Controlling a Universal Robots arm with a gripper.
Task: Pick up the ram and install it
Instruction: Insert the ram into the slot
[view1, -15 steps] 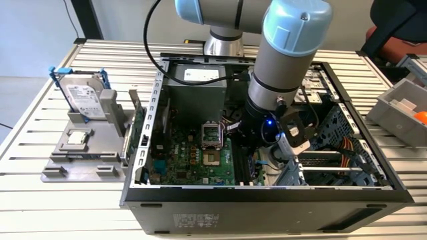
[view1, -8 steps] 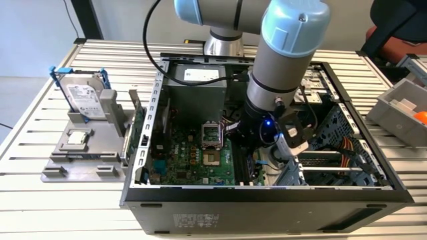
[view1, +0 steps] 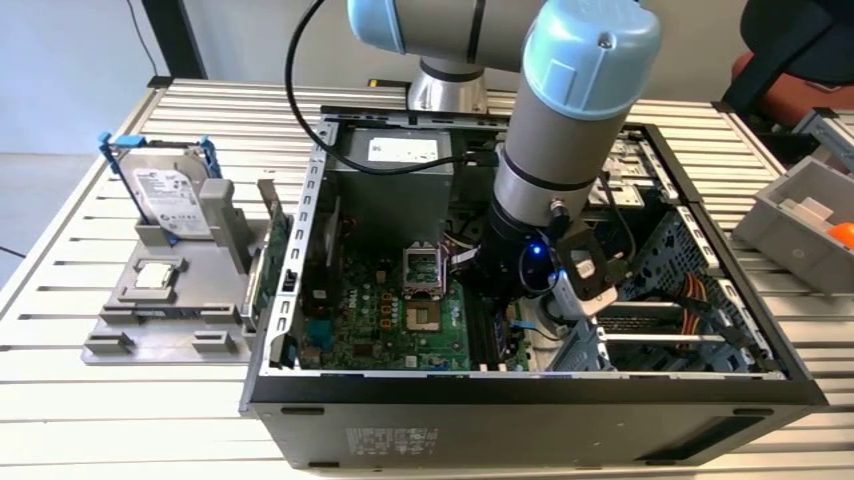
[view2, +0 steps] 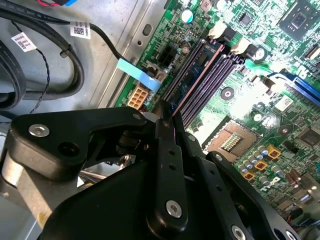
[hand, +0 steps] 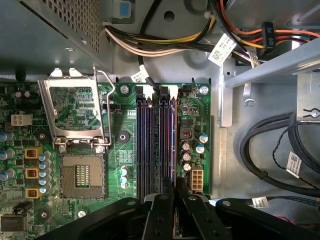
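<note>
we find the arm reaching down into the open computer case (view1: 287, 385), with the gripper (hand: 174, 186) low over the memory slots (hand: 155, 140) on the green motherboard (hand: 122, 150), beside the open processor socket (hand: 75, 115). the fingers (view2: 167, 125) stand nearly together, clamped on the ram (view2: 192, 82), a thin dark stick lying along the outermost slot in the second wrist view; we cannot tell whether it is fully pressed home. in our judgement the pick-up is done and the install is at the seating stage, with the release not yet made.
</note>
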